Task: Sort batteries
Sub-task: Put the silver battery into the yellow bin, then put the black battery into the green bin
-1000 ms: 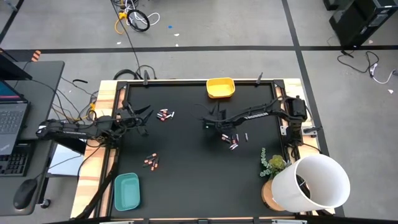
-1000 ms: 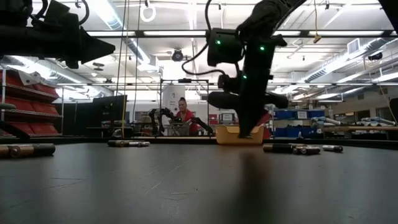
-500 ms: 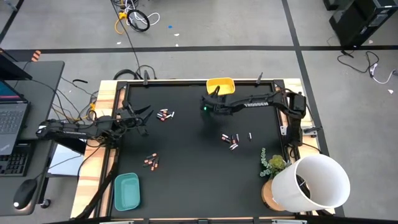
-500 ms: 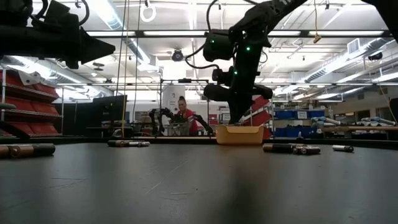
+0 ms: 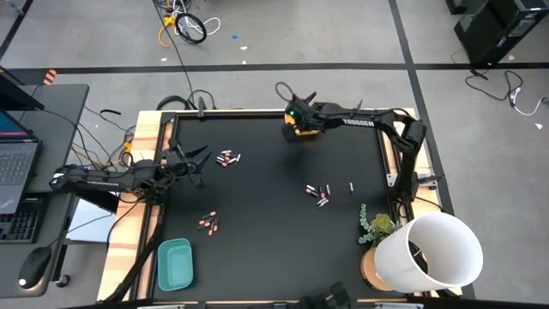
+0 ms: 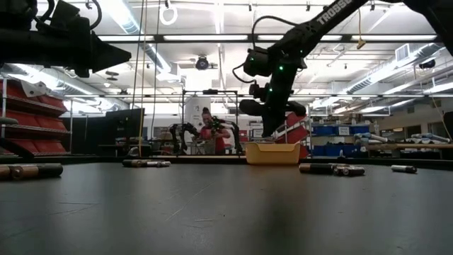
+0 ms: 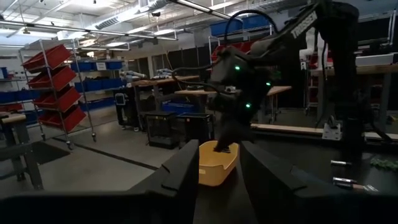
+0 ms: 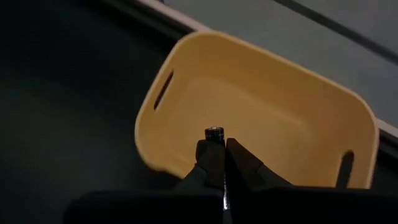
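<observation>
Since the earlier frames the right arm has swung from the mat's centre to the upper middle of the high view, and the right gripper (image 5: pixel 298 119) now hangs over the yellow tray (image 5: pixel 310 126) at the mat's far edge. Its fingers (image 8: pixel 239 163) are pressed together on one battery (image 8: pixel 214 133), of which only the end cap shows in the right wrist view; the body is hidden between the fingers. In the high view the arm covers most of the tray, so its contents cannot be judged there; the right wrist view shows bare yellow floor. One loose battery (image 5: pixel 351 186) at right of centre lies farther right than before. The left gripper (image 5: pixel 190 162) has not moved: it hangs at the mat's left edge, fingers (image 7: pixel 180 176) spread, holding nothing. Other batteries lie in three groups: upper left of centre (image 5: pixel 226 158), lower left (image 5: pixel 208 223), right of centre (image 5: pixel 318 193); their colours are too small to sort reliably. A teal tray (image 5: pixel 174 263) sits at lower left, on the mat. The surface is a black mat (image 5: pixel 266 240) on a wood-edged table. At lower right a plant (image 5: pixel 375 225) and a white shade (image 5: pixel 429 250) cover the table corner. In the low view a person (image 6: pixel 211 132) stands behind the table, in a workshop with shelving.
</observation>
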`<action>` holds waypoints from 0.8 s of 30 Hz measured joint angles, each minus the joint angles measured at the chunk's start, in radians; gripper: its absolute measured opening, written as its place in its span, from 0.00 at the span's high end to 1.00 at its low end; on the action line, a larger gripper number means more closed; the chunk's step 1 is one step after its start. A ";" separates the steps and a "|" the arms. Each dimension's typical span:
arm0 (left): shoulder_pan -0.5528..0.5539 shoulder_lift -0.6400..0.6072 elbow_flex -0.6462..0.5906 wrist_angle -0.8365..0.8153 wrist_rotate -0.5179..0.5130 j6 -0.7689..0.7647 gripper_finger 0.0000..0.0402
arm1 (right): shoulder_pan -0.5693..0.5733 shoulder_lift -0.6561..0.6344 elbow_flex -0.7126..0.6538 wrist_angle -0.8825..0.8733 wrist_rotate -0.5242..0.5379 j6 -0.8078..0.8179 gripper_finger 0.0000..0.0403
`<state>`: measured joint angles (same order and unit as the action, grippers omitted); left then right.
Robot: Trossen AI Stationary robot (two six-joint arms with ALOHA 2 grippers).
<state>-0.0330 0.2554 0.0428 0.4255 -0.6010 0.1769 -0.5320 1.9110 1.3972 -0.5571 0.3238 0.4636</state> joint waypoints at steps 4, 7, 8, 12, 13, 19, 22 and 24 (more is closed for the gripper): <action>0.000 0.000 0.000 0.001 0.000 0.000 0.67 | -0.047 0.000 -0.002 0.026 -0.038 -0.014 1.00; 0.000 0.000 0.000 0.003 0.000 0.001 0.67 | -0.069 0.000 -0.006 0.027 -0.048 -0.015 0.99; 0.000 0.000 0.000 0.005 0.000 0.001 0.67 | -0.074 0.000 -0.006 0.028 -0.053 -0.015 0.98; 0.000 0.000 0.000 0.006 0.000 0.001 0.67 | -0.077 0.000 -0.006 0.044 -0.053 -0.015 0.90; 0.000 0.000 0.000 0.006 0.000 0.001 0.67 | -0.077 0.000 -0.006 0.047 -0.053 -0.015 0.87; 0.000 0.000 0.000 0.005 0.000 0.002 0.67 | -0.077 0.001 -0.007 0.009 -0.054 -0.010 0.73; 0.000 0.000 0.000 -0.012 0.000 0.002 0.67 | -0.056 -0.014 0.028 -0.177 -0.063 0.008 0.68; 0.000 0.000 0.000 -0.029 0.000 0.003 0.67 | -0.012 -0.038 0.070 -0.355 -0.021 0.022 0.67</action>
<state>-0.0328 0.2554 0.0427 0.3967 -0.6010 0.1795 -0.5441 1.8729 1.4667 -0.9124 0.3024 0.4852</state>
